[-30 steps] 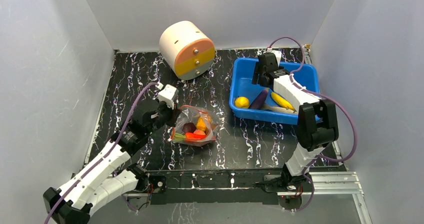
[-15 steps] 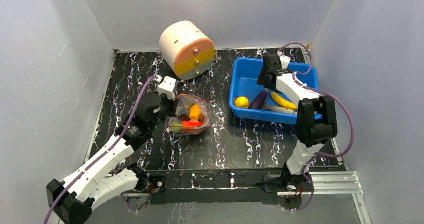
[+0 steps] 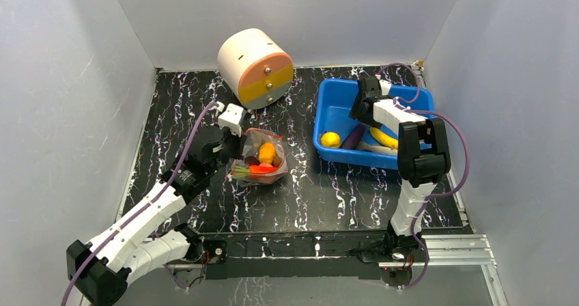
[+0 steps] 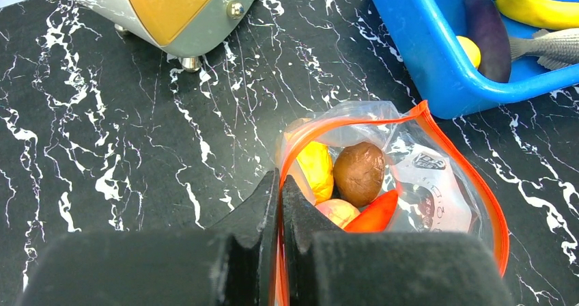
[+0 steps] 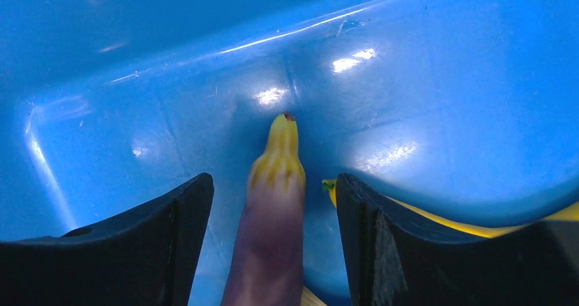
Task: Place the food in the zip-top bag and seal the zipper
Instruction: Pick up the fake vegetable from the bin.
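The clear zip-top bag (image 3: 261, 158) lies at mid-table with its mouth open. Its red-orange zipper (image 4: 355, 123) rims the mouth. Inside are a yellow piece (image 4: 315, 166), a brown round piece (image 4: 360, 173), a pale orange round piece (image 4: 338, 210) and an orange carrot (image 4: 374, 214). My left gripper (image 3: 235, 147) (image 4: 280, 183) is shut on the zipper's left edge. My right gripper (image 3: 360, 111) (image 5: 273, 180) is open inside the blue bin (image 3: 328, 94), straddling the purple eggplant (image 5: 270, 238) (image 3: 354, 136) without touching it. A yellow banana (image 3: 384, 137) lies beside it.
The bin also holds a yellow round piece (image 3: 330, 139) and a grey toy fish (image 4: 546, 45). A cream-and-orange cylinder (image 3: 256, 67) lies at the back, behind the bag. White walls stand on three sides of the black marbled table (image 3: 328, 197).
My left gripper has pulled the bag back and slightly left, raising its mouth. My right arm has swung its elbow inward and the gripper has settled lower in the bin over the eggplant.
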Robot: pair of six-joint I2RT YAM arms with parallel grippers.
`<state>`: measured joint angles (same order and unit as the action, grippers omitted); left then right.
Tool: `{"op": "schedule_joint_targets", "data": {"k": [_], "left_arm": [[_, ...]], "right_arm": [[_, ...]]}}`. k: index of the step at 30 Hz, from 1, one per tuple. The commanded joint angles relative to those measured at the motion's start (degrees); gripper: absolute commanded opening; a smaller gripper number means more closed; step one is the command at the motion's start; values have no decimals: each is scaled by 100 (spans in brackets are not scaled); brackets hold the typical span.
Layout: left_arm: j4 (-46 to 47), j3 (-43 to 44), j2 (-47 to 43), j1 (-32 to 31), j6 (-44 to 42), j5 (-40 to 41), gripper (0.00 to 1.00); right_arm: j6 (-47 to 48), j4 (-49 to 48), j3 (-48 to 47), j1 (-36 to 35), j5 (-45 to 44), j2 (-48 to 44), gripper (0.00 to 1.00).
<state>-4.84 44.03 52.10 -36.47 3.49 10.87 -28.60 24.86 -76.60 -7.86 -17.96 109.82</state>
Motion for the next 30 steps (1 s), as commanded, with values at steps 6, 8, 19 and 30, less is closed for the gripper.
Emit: {"op": "schedule_joint_targets", "data": {"k": [6,8,19,30], "left_arm": [[27,49,-273,35,63,-88,0],[23,25,-330,35,90,-100,0],[-61,-6,-452,30,258,-130,0],[-361,-10,-683,34,318,-220,0]], "right_arm": [[65,-147,-317,37,-149,152,61],[143,-101,-327,31,-145,169,59],[286,112,-577,30,-49,532,55],[423,-57,-713,33,-121,374,28]]}}
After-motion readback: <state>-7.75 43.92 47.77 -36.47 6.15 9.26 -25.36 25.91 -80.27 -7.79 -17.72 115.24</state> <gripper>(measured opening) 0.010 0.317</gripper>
